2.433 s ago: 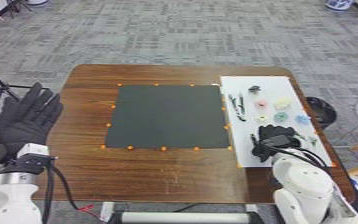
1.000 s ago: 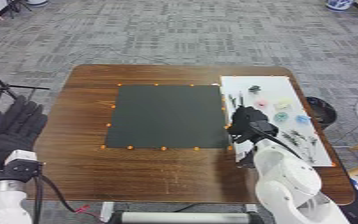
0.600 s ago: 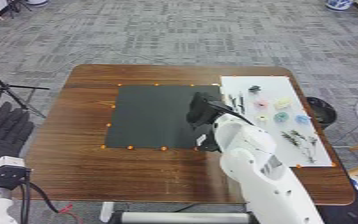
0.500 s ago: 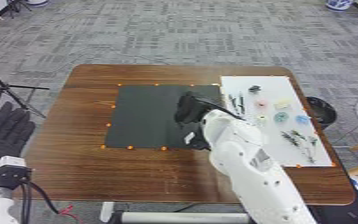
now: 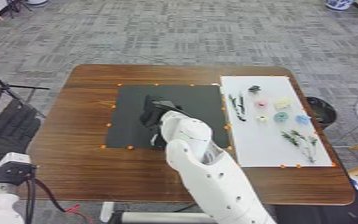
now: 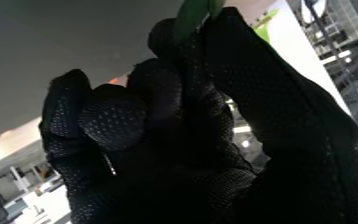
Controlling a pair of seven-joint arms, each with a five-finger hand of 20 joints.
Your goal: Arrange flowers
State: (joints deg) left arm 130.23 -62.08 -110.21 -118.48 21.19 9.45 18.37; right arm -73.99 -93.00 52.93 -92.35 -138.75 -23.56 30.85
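Leaf (image 6: 191,20) pinched in the fingertips of the robot's right hand (image 5: 150,117) over a dark mat (image 5: 127,130).
The left hand (image 5: 9,131) is spread open beyond the table's (image 5: 69,165) left edge; pink, yellow and blue flowers (image 5: 262,104) lie on a white board (image 5: 260,155) at right, dark stems (image 5: 241,111) to their left, green sprigs (image 5: 293,138) nearer.

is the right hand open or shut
Shut: in the right wrist view, the right hand pinches a green leaf or stem between its fingertips.
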